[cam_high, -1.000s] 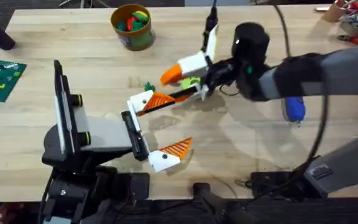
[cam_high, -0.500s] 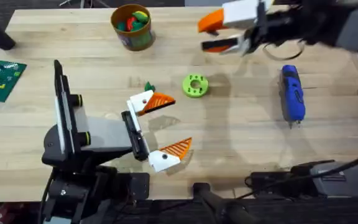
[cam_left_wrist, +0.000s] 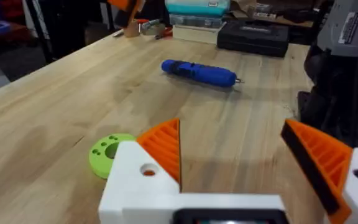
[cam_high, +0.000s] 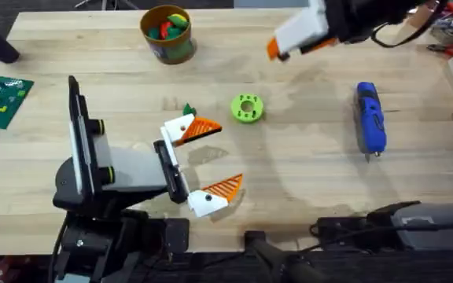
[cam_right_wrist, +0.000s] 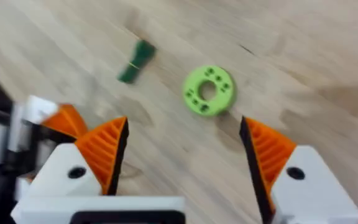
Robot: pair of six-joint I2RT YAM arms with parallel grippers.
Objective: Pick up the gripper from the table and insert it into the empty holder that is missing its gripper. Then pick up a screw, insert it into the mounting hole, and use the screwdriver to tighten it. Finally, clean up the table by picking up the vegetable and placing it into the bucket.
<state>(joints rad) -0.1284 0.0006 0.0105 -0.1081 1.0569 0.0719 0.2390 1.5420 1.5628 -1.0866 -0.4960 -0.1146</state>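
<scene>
The right gripper (cam_right_wrist: 182,158) hung high over the far side of the table (cam_high: 305,181), its orange-padded fingers spread wide with nothing between them. Below it lay the lime-green ring (cam_right_wrist: 207,91), and the small green vegetable (cam_right_wrist: 136,60) beside that, both well apart from the pads. The left gripper (cam_high: 203,161) rested low near the table's middle, likewise wide open and empty, its upper finger just beside the vegetable (cam_high: 188,109), though whether they touched was hard to tell. The blue screwdriver (cam_high: 370,117) lay flat to the right, clear of both grippers. The bucket (cam_high: 166,33) stood at the far edge, coloured pieces inside.
</scene>
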